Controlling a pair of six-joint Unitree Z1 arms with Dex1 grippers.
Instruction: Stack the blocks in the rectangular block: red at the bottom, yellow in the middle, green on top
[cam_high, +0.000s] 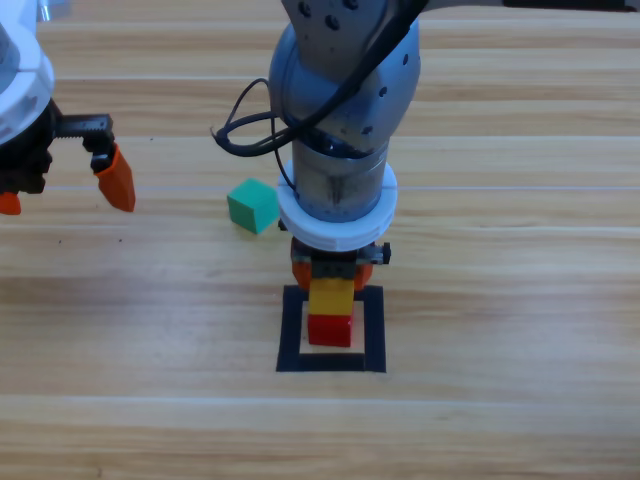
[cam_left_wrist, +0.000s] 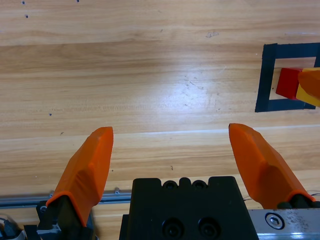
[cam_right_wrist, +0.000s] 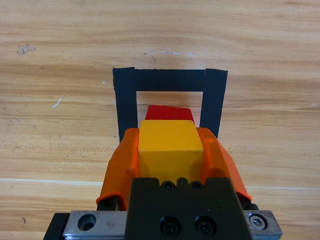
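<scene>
Yellow cube (cam_right_wrist: 170, 142), clamped in right gripper (cam_right_wrist: 170, 150) above red cube (cam_high: 329, 329) inside black tape rectangle (cam_high: 291, 330), risking sliding off if released off-centre; green cube (cam_high: 252, 205) waiting outside rectangle; left gripper (cam_left_wrist: 177, 160) idling, jaws spread.

Right arm: comes down from the top edge to the middle of the table, wrist pointing straight down.
Right gripper (cam_right_wrist: 170, 150): jaws closed on either side of the yellow cube (cam_right_wrist: 170, 146).
Left arm: drawn back at the left edge.
Left gripper (cam_left_wrist: 172, 150): jaws spread wide, nothing between them.
</scene>
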